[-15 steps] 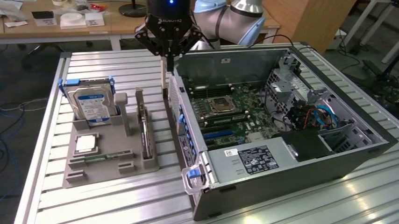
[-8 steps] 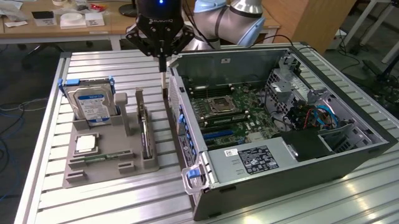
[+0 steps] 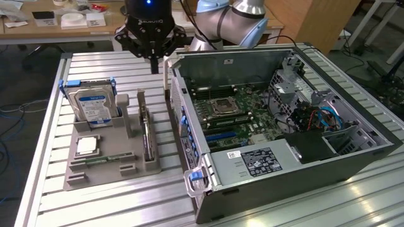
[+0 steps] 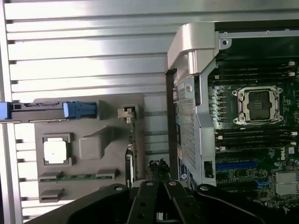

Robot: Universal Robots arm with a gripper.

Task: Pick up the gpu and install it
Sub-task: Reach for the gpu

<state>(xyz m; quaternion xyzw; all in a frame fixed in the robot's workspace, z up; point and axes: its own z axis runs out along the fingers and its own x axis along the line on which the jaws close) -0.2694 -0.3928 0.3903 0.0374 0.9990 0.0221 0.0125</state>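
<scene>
Getting hold of the gpu (image 3: 147,135) looks like the job right now, and nothing is picked up yet. To do it well, I think the gripper (image 3: 154,69) should open its fingers, line up with the thin top edge of the card, and come straight down. That way it would not bump the gray holder (image 3: 94,177) or the computer case (image 3: 296,189).

Going from the exterior view's left to its right, first comes the hard drive (image 3: 93,106) with its blue label, standing in the gray holder. At about 3 o'clock from it, the gpu stands on its long edge in a slot of the same holder, with its shiny metal end at the 12 o'clock end. Then comes the open computer case, just beside the holder.

The gripper hangs in the air with its fingers pressed together and nothing between them. In the exterior view the gpu sits at about 6 o'clock from the gripper, apart from it. In the wrist view the gpu (image 4: 131,154) is a thin line near the dark fingers (image 4: 142,205).
</scene>
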